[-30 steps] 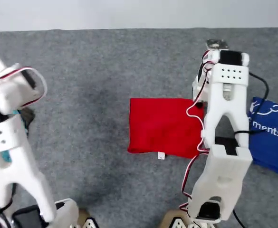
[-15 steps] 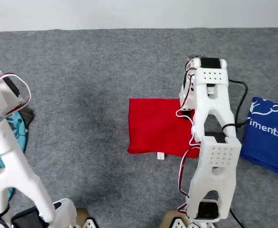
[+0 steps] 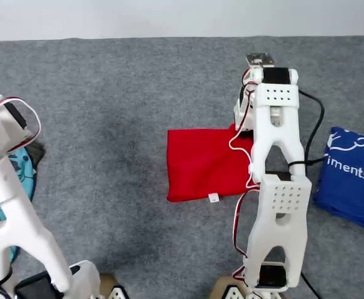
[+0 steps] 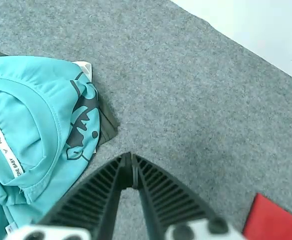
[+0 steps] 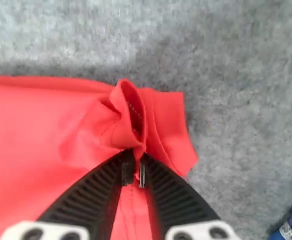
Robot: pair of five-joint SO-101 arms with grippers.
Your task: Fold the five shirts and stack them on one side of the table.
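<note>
Shirts nowhere near stacked. Folded red cloth shirt (image 3: 203, 165) mid-table on grey felt mat (image 3: 107, 93), far right corner pinched in clenched right gripper (image 5: 133, 170). Folded dark-blue printed shirt (image 3: 350, 180) at right edge, apart from red. Crumpled teal shirt (image 4: 31, 125) at left edge, looks unfolded. Empty, closed left gripper (image 4: 132, 172) hovering beside teal. Probably left: move red onto blue, fold teal, plus others.

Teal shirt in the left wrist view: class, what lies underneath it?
A dark cloth peeks out from under the teal shirt at its edge, on the grey mat. The shirt covers the rest, so what that cloth is cannot be told.
</note>
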